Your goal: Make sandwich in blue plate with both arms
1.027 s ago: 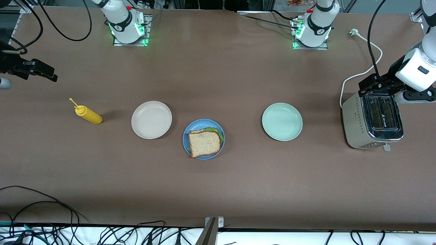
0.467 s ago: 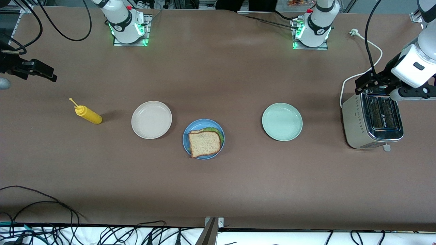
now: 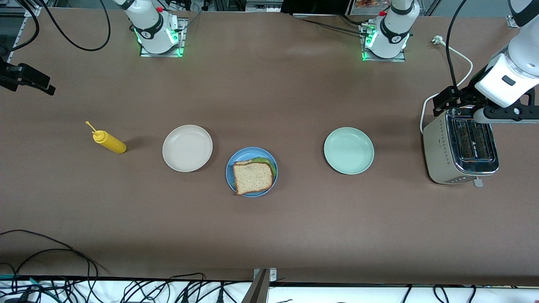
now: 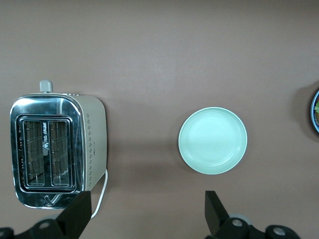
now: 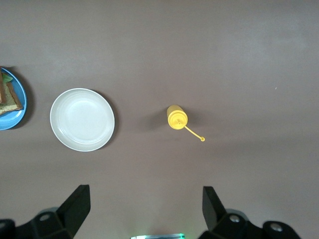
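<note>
Both jaws are wide apart and hold nothing: the left gripper [image 4: 144,214] hangs by the toaster [image 3: 461,145], the right gripper [image 5: 142,211] over the desk edge. The sandwich [image 3: 252,176] sits done on the blue plate [image 3: 230,172], well away between them, so the best move is probably just pulling up gently

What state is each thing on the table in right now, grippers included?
Sandwich: assembled, top bread slice over lettuce, on the blue plate.
Blue plate: holding the sandwich.
Beige plate: empty.
Mint-green plate: empty.
Mustard bottle: upright, cap on.
Toaster: slots empty, plug lying loose on the table.
Left gripper: open, holding nothing, above the toaster's edge.
Right gripper: open, holding nothing, over the right arm's end of the table.
</note>
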